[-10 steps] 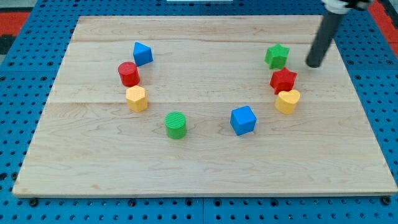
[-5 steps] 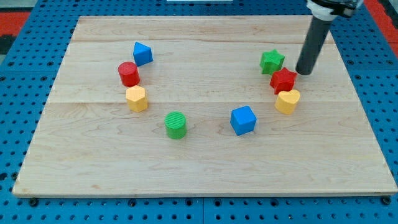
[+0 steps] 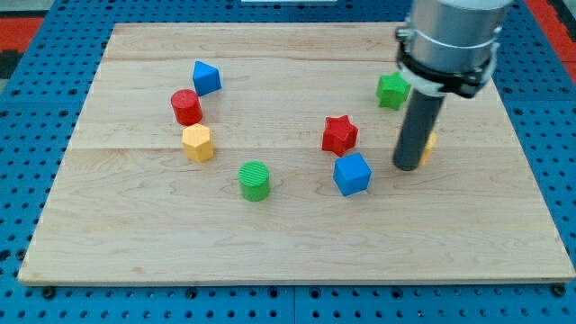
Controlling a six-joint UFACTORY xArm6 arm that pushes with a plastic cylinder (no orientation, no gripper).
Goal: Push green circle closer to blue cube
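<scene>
The green circle (image 3: 255, 180) lies on the wooden board (image 3: 288, 243) left of centre. The blue cube (image 3: 352, 173) lies to its right, about a hundred pixels away. My tip (image 3: 407, 166) rests on the board to the right of the blue cube, a short gap apart from it. The rod hides most of the yellow heart (image 3: 428, 142), which shows only as a sliver at the rod's right edge. The red star (image 3: 339, 134) lies just above the blue cube.
A green star (image 3: 391, 91) lies at the upper right, next to the arm's body. At the left lie a blue triangle-like block (image 3: 206, 77), a red cylinder (image 3: 186, 106) and a yellow hexagon (image 3: 197, 142). A blue pegboard surrounds the board.
My tip moved from the upper right down and left to beside the blue cube. The red star slid left to above the blue cube. The green star shifted slightly left.
</scene>
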